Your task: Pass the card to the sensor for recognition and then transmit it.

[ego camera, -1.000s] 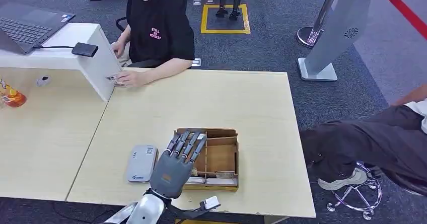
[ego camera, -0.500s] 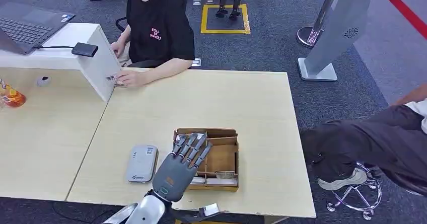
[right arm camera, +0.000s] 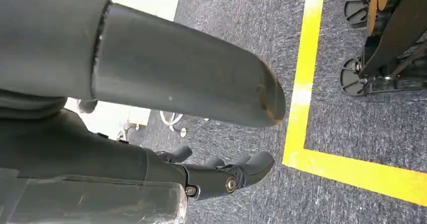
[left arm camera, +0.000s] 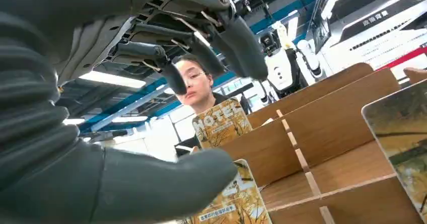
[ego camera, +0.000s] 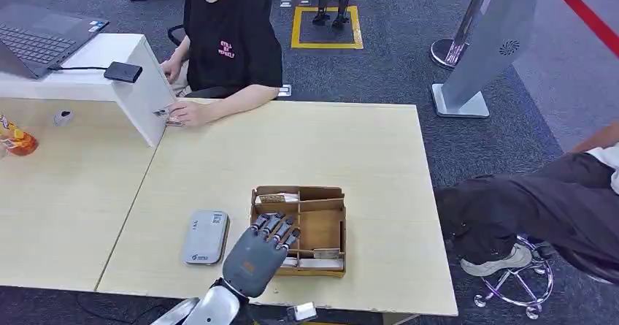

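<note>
A wooden divided box (ego camera: 344, 226) sits near the table's front edge and holds several cards, one standing at its far left (ego camera: 276, 198) and one lying at its near side (ego camera: 315, 263). My left hand (ego camera: 255, 256) hangs over the box's left part with its fingers (ego camera: 276, 229) partly bent above it. In the left wrist view the thumb (left arm camera: 151, 183) and fingers (left arm camera: 211, 27) are apart, with a "HOTEL" card (left arm camera: 220, 124) upright between the wooden dividers (left arm camera: 322, 128) and another card (left arm camera: 239, 199) beside the thumb tip. Nothing is held. The grey sensor (ego camera: 205, 236) lies left of the box. My right hand (right arm camera: 151, 103) hangs over the carpet, holding nothing.
A person in black sits at the table's far side with a hand (ego camera: 191, 113) by a white partition (ego camera: 150, 91). A laptop (ego camera: 40, 40) and a black device (ego camera: 122, 71) are at the far left. Another person's leg (ego camera: 540, 208) is at the right.
My left hand has dropped lower and pulled back toward the table's near edge, and its fingers have bent partly, still above the box.
</note>
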